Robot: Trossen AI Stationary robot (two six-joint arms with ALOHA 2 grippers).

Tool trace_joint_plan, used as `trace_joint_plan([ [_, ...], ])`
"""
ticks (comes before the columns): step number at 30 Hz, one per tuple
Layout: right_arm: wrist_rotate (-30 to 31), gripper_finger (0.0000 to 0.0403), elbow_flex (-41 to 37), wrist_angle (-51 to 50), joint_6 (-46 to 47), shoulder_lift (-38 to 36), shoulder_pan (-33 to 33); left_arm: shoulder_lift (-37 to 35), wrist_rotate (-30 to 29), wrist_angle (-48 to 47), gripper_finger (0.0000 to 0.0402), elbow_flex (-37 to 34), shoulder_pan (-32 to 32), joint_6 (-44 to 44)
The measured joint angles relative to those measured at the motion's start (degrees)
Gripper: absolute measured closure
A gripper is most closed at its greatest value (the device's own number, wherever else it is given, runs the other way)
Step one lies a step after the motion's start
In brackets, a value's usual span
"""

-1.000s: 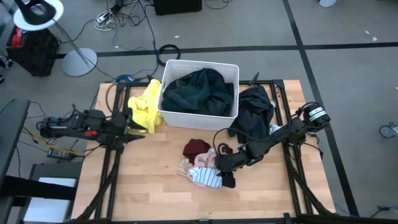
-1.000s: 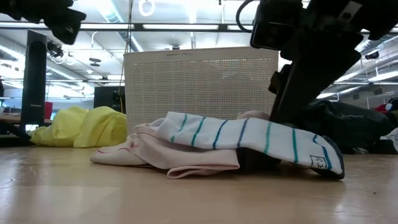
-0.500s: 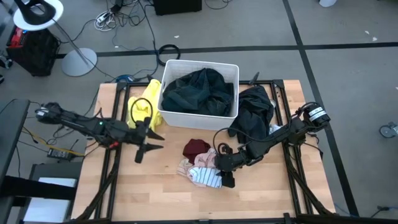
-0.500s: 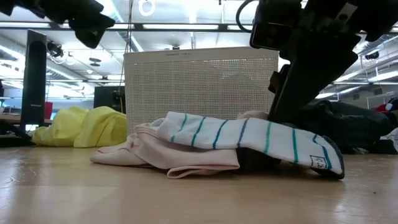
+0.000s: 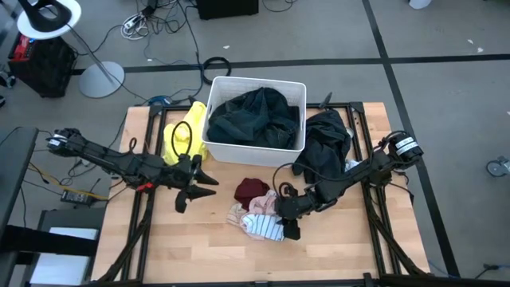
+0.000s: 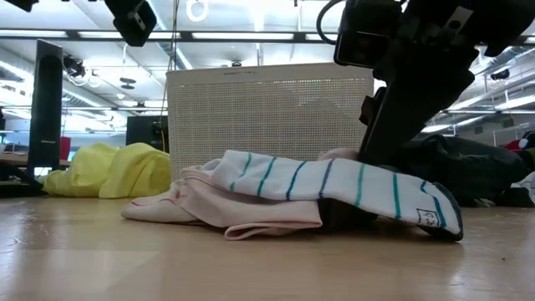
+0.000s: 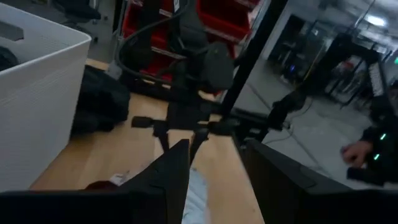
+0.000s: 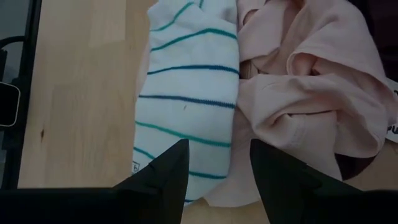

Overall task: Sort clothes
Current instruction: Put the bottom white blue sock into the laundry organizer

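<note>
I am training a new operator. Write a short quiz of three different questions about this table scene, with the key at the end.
1. True or false: the white bin is empty.
2. Which gripper is over the white-striped garment: A) left gripper, B) right gripper?
3. Fill in: the yellow garment lies beside the bin's ____ side in the high view.

Key: 1 false, dark garments fill it; 2 B, jaws open; 3 left.

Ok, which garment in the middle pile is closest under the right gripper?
The white striped one. The open right gripper hangs right above it, at the pile's front edge. The pink garment lies beside it, and the maroon one sits farther back toward the bin.
</note>
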Motion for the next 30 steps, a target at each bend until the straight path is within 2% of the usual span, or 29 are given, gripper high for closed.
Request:
trace_joint_plan([
  [4,0.0,0.0231,0.0,0.2,0.1,0.0,0.0,0.0,-0.8,0.5,0.0239,0.0,0.5,-3.0],
  [12,0.0,0.0234,-1.7,0.9,-1.0,0.0,-0.5,0.0,-2.0,0.4,0.0238,0.0,0.0,6.1],
  [16,-1.3,0.0249,-3.4,4.1,-0.1,0.1,-0.5,0.0,-2.4,0.3,0.0239,0.0,0.0,6.0],
  [20,-2.7,0.0284,-3.4,6.4,-0.6,0.1,-0.5,0.0,-2.6,0.1,0.0238,0.0,0.0,4.6],
  [28,-3.7,0.0386,-3.4,6.7,-0.5,0.1,-0.7,0.0,-4.4,0.1,0.0239,0.0,0.0,4.7],
  [30,-4.9,0.0397,-3.4,7.2,-0.6,0.1,-0.7,0.0,-4.4,0.1,0.0238,0.0,0.0,4.7],
])
